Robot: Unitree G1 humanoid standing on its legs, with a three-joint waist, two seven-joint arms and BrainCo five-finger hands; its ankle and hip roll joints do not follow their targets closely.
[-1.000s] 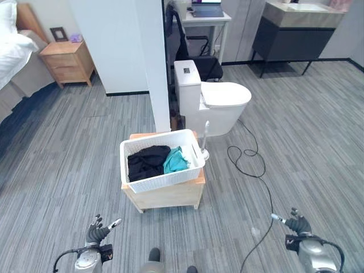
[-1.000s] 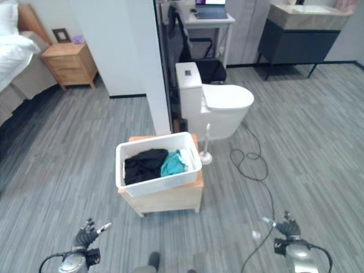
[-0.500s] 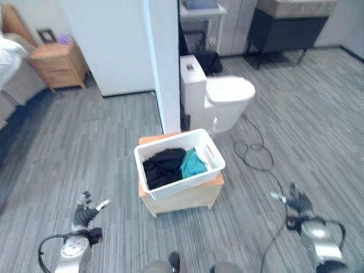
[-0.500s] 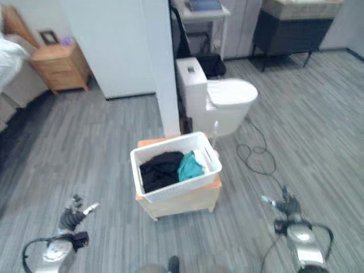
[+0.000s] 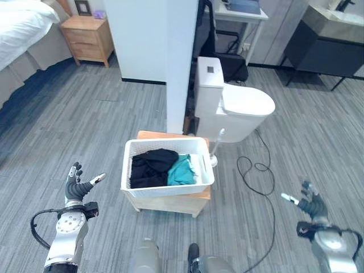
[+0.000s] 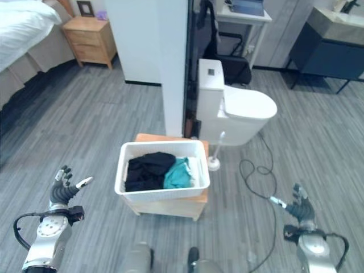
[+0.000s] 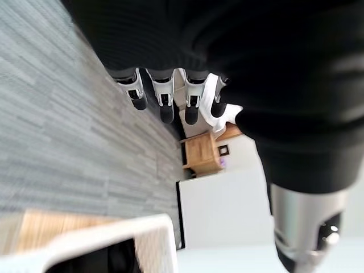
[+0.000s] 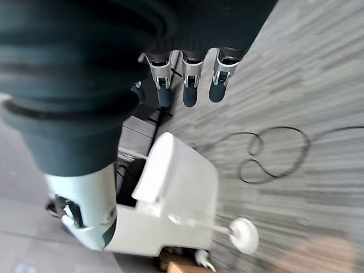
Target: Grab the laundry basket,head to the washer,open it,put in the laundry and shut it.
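A white laundry basket (image 5: 166,188) sits on a low wooden stand (image 5: 170,203) in the middle of the floor, holding black clothes (image 5: 149,166) and a teal garment (image 5: 181,170). My left hand (image 5: 75,186) is raised to the left of the basket, apart from it, fingers straight and open with nothing in them. My right hand (image 5: 310,204) hangs well to the right of the basket, also open and empty. In the left wrist view the basket's rim (image 7: 108,239) shows past my fingers (image 7: 165,104).
A white toilet (image 5: 235,104) with a toilet brush (image 5: 215,149) stands just behind the basket, beside a white partition wall (image 5: 170,62). A wooden nightstand (image 5: 89,38) and a bed (image 5: 23,28) are far left; a dark vanity (image 5: 327,50) far right.
The camera has swung, so the whole scene has shifted. Both hands have risen and show higher beside the basket; both stay open and empty.
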